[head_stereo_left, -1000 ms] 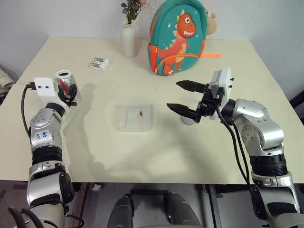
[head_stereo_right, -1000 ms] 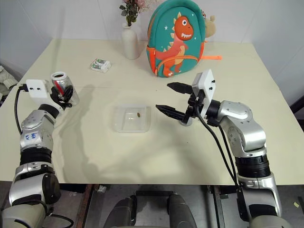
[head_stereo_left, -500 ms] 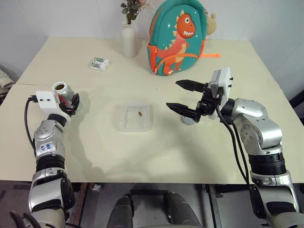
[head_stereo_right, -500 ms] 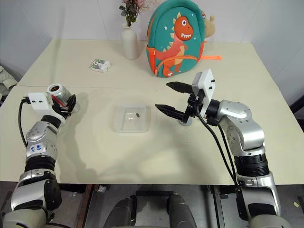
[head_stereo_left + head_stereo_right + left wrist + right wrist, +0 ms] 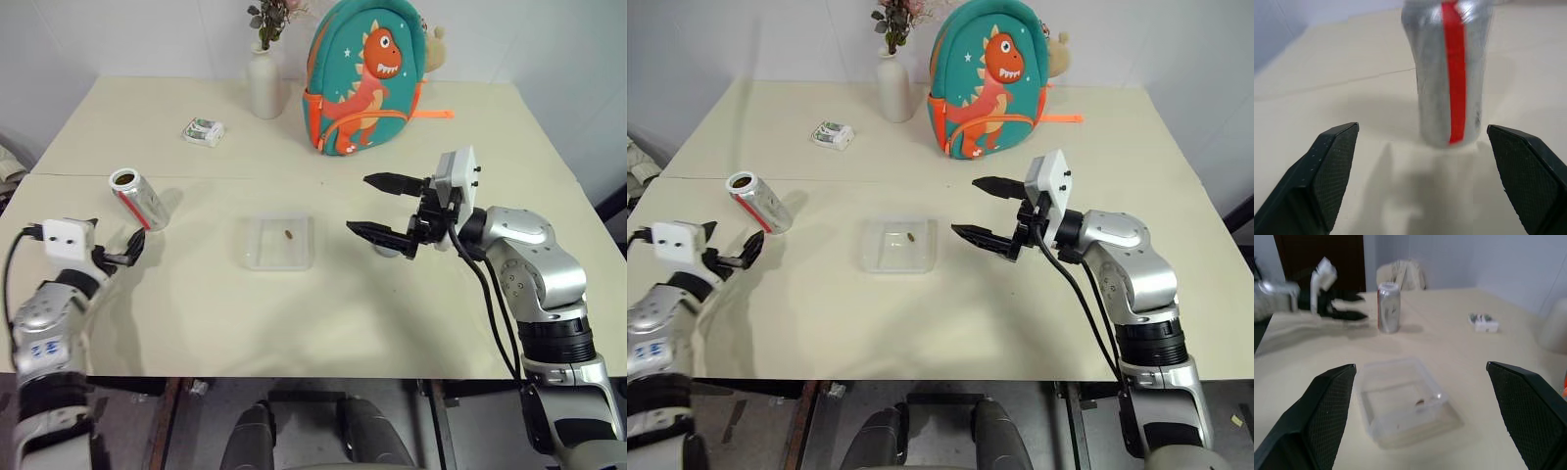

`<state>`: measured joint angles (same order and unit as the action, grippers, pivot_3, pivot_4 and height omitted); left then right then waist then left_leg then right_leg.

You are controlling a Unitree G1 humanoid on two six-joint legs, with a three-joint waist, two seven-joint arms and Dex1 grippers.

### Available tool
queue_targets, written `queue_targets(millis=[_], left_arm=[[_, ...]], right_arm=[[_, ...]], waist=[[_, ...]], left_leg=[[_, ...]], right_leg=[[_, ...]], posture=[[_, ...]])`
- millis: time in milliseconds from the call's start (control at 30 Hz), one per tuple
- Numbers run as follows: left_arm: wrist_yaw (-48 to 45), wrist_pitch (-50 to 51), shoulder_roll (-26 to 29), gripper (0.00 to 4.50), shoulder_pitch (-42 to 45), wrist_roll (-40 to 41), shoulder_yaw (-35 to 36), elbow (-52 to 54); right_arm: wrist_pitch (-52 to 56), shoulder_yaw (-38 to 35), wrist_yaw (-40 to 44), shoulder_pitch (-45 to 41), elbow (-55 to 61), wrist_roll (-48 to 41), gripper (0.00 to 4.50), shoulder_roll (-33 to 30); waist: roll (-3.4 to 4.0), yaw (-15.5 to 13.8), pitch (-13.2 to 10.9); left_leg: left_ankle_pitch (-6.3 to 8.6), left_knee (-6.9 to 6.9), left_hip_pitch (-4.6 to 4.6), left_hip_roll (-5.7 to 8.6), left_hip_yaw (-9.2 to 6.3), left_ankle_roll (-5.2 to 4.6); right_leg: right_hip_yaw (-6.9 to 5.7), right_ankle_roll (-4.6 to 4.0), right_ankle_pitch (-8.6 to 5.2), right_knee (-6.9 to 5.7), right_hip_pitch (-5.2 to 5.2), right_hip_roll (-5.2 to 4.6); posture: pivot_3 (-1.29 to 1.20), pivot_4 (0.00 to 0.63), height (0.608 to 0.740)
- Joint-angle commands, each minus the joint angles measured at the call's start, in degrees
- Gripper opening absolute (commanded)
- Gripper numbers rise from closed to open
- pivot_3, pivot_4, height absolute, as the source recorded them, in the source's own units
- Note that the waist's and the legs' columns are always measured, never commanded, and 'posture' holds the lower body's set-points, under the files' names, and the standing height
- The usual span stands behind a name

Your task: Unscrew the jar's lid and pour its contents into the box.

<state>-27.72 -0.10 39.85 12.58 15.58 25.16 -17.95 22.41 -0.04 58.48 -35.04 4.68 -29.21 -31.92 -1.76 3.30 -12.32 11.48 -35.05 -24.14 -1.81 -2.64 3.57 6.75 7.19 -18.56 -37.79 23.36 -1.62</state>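
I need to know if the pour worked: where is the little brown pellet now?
In the head views the pellet lies inside the clear box at the table's middle, near its far right corner, between the jar on the left and the right gripper.

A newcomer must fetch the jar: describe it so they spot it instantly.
Start at the cream table and go to its left side, left of the shallow clear plastic box. There stands the small shiny silver cylindrical jar, upright with its mouth open. Its red stripe sets it apart from the taller white vase at the back.
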Motion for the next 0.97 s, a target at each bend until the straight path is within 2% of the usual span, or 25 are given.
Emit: queue_targets(millis=[33, 167, 300, 467, 567, 767, 967], left_arm=[[-7.9, -0.4, 4.5, 4.48, -5.6, 2.1, 1.2, 9.7], [-19.6, -1.0, 9.1, 4.48, -10.2, 4.7, -1.5, 18.7], [-27.5, -1.7, 12.0, 4.48, -7.3, 4.7, -7.3, 22.5], [-31.4, -5.1, 11.3, 4.48, 7.1, 1.5, -14.4, 15.0], [-33.9, -3.7, 10.8, 4.48, 12.1, 2.8, -15.7, 11.5], [-38.5, -2.5, 10.3, 4.48, 12.8, 4.1, -16.5, 8.7], [-37.0, -1.7, 9.0, 4.48, 11.9, 3.4, -16.0, 10.2]], right_arm=[[-2.2, 0.0, 3.2, 0.1, 1.4, 0.9, 4.5, -2.6], [-3.9, 0.8, 6.0, -0.5, -0.8, 2.5, 4.5, -3.9], [-6.1, 1.9, 8.4, -1.1, -2.7, 4.6, 4.5, -4.6], [-9.2, 1.9, 11.2, -1.2, -4.7, 7.0, 4.5, -6.8], [-9.7, 0.9, 12.4, -1.0, -5.0, 7.0, 4.5, -8.7], [-9.5, -1.1, 11.2, 2.0, -2.4, 6.9, 4.5, -11.2], [-8.5, -2.5, 9.4, 4.5, 0.3, 6.1, 4.5, -11.6]], waist=[[0.0, -0.1, 0.0], [0.0, -0.1, 0.0], [0.02, -0.1, 0.0], [0.02, -0.2, 0.0], [0.03, 0.3, 0.0], [0.04, 1.2, 0.0], [0.03, 1.3, 0.0]], left_leg=[[0.0, 0.01, 0.0, 0.0, 0.01, 0.0], [0.0, 0.12, 0.0, -0.03, 0.05, 0.01], [0.01, 0.17, 0.0, -0.05, 0.15, 0.01], [0.0, 0.18, -0.03, -0.04, 0.14, 0.0], [0.02, 0.19, -0.04, -0.04, 0.2, -0.03], [0.06, 0.36, -0.03, -0.07, 0.19, -0.08], [0.06, 0.17, -0.04, -0.06, 0.18, -0.08]], right_leg=[[0.0, -0.02, 0.0, 0.03, 0.0, -0.01], [-0.01, -0.45, -0.18, 0.21, -0.01, -0.06], [0.02, -0.5, -0.2, 0.3, -0.01, -0.07], [-0.02, -0.26, -0.08, 0.32, 0.01, 0.03], [0.05, -0.08, 0.01, 0.36, 0.02, 0.05], [0.05, -0.06, -0.09, 0.3, 0.09, 0.09], [0.06, -0.05, -0.09, 0.17, 0.08, 0.07]], posture=[[0.0, 0.15, 0.74], [0.0, 0.15, 0.74], [0.0, 0.15, 0.74], [0.0, 0.15, 0.74], [0.0, 0.15, 0.74], [0.0, 0.15, 0.74], [0.0, 0.15, 0.74]])
